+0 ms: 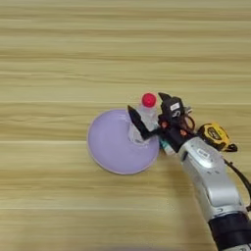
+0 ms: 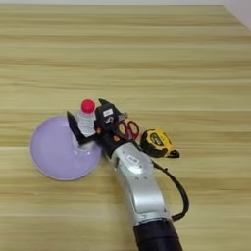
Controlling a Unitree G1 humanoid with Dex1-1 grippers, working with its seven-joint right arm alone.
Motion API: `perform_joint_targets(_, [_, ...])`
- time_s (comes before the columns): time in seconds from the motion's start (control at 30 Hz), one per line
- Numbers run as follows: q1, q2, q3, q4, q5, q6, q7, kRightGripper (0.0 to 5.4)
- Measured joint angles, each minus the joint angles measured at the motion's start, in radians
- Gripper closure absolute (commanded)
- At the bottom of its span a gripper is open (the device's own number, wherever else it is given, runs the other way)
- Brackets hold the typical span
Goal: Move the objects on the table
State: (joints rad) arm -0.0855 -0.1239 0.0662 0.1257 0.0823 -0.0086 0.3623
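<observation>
Reaching: the right gripper (image 1: pixel 149 115) comes in from the 5 o'clock corner on a silver forearm (image 1: pixel 212 182) and sits at the clear bottle (image 2: pixel 86 122), one black finger on each side of it
Jaws: spread apart around the bottle; whether the fingers (image 1: pixel 137 122) press on its wall cannot be told from either view
Bottle: upright, red cap (image 1: pixel 148 100) on top, standing on the round lilac plate (image 1: pixel 112 147) near the plate's 2 o'clock rim
Plate: lies flat on the wooden table (image 1: pixel 73 59), a little below the middle of the view, at 9 o'clock from the gripper
Glue stick: only a small white-and-green piece (image 1: pixel 166 146) shows just past the plate's 3 o'clock rim, mostly hidden under the gripper's body
Scissors: red handles (image 2: pixel 128 130) peek out just beside the gripper at its 3 o'clock side; the blades are hidden
Tape measure: the yellow-and-black tape measure (image 2: pixel 156 142) rests on the table at 3 o'clock from the scissors, close by the forearm
Cable: a black cable (image 2: pixel 179 191) loops along the forearm's outer side
</observation>
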Motion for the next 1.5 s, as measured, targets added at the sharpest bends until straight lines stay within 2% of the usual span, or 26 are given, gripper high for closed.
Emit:
perform_joint_targets(0.7, [-0.085,0.044,0.005,0.176,-0.038,0.042,-0.072,0.05])
perform_joint_targets(0.9, [-0.106,0.047,0.0,0.207,-0.043,0.041,-0.086,1.08])
perform_joint_targets(1.1, [-0.111,0.049,-0.009,0.224,-0.043,0.041,-0.095,1.85])
perform_joint_targets(1.23, [-0.111,0.05,-0.012,0.224,-0.044,0.04,-0.096,2.13])
perform_joint_targets(1.5, [-0.102,0.056,-0.001,0.209,-0.052,0.04,-0.095,2.23])
